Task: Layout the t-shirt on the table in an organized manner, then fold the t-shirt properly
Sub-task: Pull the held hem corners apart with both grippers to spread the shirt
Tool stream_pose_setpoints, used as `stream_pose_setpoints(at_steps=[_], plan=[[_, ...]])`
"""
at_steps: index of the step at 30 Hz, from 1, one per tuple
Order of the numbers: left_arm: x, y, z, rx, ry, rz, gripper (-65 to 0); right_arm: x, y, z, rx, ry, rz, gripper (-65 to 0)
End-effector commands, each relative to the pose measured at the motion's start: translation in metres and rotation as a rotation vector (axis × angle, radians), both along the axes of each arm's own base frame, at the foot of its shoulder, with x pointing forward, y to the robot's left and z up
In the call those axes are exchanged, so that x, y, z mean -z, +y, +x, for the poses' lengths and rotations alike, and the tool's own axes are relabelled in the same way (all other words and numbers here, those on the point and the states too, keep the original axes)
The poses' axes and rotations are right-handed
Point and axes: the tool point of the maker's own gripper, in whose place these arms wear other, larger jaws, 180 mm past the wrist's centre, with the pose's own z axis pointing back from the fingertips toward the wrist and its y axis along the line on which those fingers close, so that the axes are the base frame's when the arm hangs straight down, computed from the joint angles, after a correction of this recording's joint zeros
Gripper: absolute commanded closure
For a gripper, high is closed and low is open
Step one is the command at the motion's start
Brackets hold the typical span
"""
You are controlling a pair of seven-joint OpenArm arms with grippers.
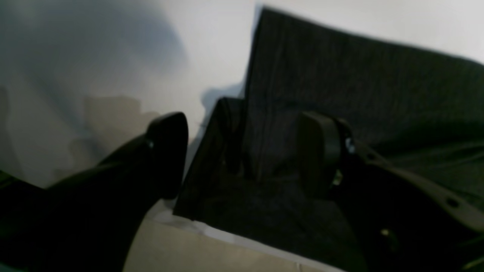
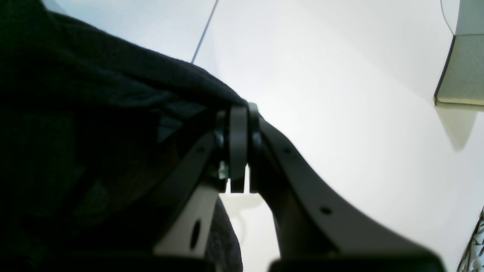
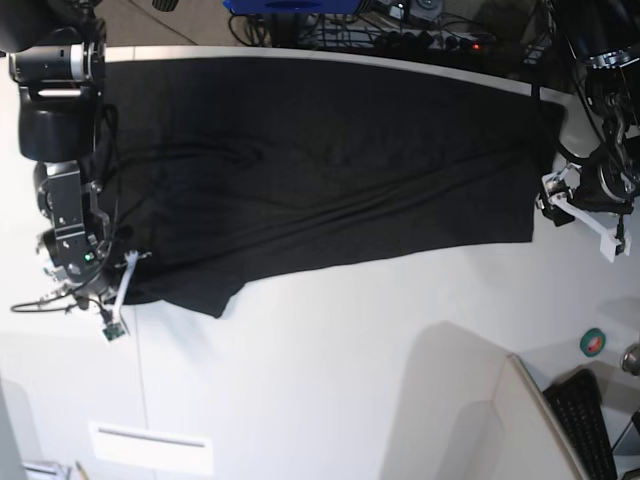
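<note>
The black t-shirt (image 3: 320, 170) lies spread across the far half of the white table (image 3: 350, 330), plain side up, with a few wrinkles. My left gripper (image 1: 244, 151) is open at the shirt's right edge, one finger over bare table and the other over the cloth (image 1: 359, 75). In the base view it sits at the right (image 3: 550, 198). My right gripper (image 2: 239, 147) is shut on the t-shirt (image 2: 94, 113), and the cloth drapes away from its tips. In the base view it is at the shirt's near left corner (image 3: 118, 272).
A small angled white panel (image 3: 480, 420) stands at the near right, with a keyboard (image 3: 590, 425) and a green tape roll (image 3: 593, 343) beside it. A grey-green panel (image 2: 461, 68) shows in the right wrist view. Cables and gear lie beyond the far edge.
</note>
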Motion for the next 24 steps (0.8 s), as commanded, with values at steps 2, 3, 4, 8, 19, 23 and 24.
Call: stream_pose_setpoints(at_steps=[2, 3, 4, 8, 19, 23, 24], plan=[[-0.011, 0.011, 0.023, -0.019, -0.046, 0.004, -42.6, -0.020, -0.006, 0.017, 0.005, -0.064, -0.009, 0.0], [-0.003, 0.015, 0.026, -0.043, -0.027, -0.020, -42.6, -0.020, -0.006, 0.017, 0.005, -0.064, -0.009, 0.0], [0.001, 0.023, 0.034, -0.064, -0.015, -0.039, -42.6, -0.020, -0.006, 0.017, 0.005, -0.064, -0.009, 0.0], [0.025, 0.024, 0.059, -0.028, 0.105, -0.065, -42.6, -0.020, -0.006, 0.017, 0.005, -0.064, -0.009, 0.0], [0.049, 0.022, 0.097, 0.011, 0.120, -0.030, -42.8, -0.019, -0.007, 0.016, 0.006, -0.060, -0.010, 0.0], [0.053, 0.021, 0.094, 0.013, 0.124, -0.031, -42.8, -0.019, -0.007, 0.016, 0.006, -0.060, -0.010, 0.0], [0.054, 0.021, 0.093, 0.011, 0.127, -0.032, -42.8, -0.019, -0.007, 0.016, 0.006, -0.060, -0.010, 0.0]])
